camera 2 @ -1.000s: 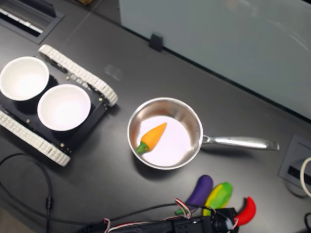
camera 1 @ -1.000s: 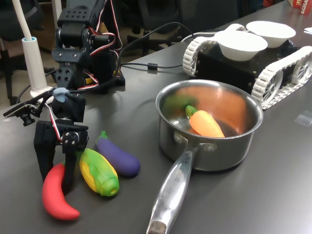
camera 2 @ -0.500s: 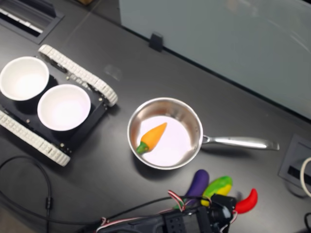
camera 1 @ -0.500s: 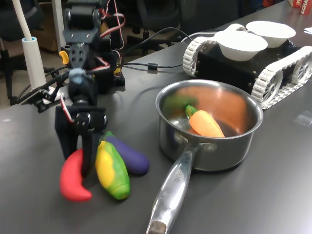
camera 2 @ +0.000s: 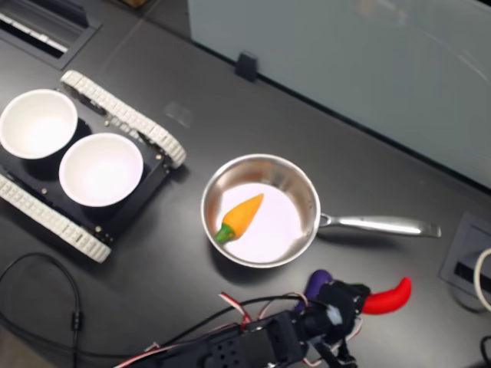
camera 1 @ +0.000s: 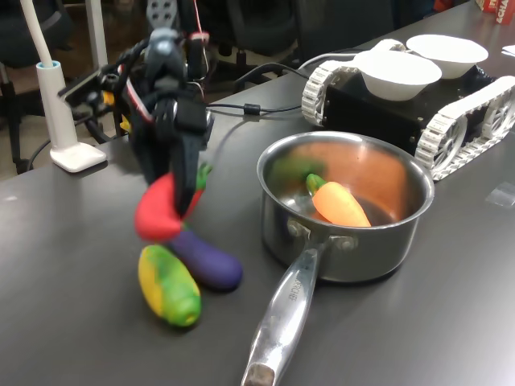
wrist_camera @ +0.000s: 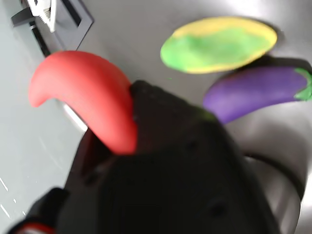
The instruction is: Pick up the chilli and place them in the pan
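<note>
Legible writing: "&CHA" on the red box. Gripper point(camera 1: 179, 193) jaws clamped on one chilli point(camera 1: 158, 211), lifted off table at pan's point(camera 1: 400, 227) 9 o'clock. One carrot point(camera 1: 338, 203) inside pan; two white bowls point(camera 1: 397, 73).

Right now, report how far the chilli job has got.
Done: the claw is shut on the chilli and holds it clear of the table, above the eggplant and the corn. In hand: the carry. Left: bring it over the pan, which holds only a carrot, and release.
</note>
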`<action>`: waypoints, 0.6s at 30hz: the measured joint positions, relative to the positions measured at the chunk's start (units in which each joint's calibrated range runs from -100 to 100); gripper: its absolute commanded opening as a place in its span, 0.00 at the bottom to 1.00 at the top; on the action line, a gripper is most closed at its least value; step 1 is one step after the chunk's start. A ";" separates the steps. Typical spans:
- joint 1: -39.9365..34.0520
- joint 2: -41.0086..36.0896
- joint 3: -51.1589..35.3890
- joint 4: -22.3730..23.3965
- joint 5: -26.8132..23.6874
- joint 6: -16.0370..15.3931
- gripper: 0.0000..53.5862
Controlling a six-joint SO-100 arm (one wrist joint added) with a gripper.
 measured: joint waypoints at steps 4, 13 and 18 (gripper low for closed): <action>-3.41 -4.29 -0.45 1.87 -4.00 -0.09 0.00; -9.35 -12.54 -0.45 3.40 -11.72 -0.18 0.00; -13.86 -16.41 -0.45 4.76 -15.34 -0.18 0.00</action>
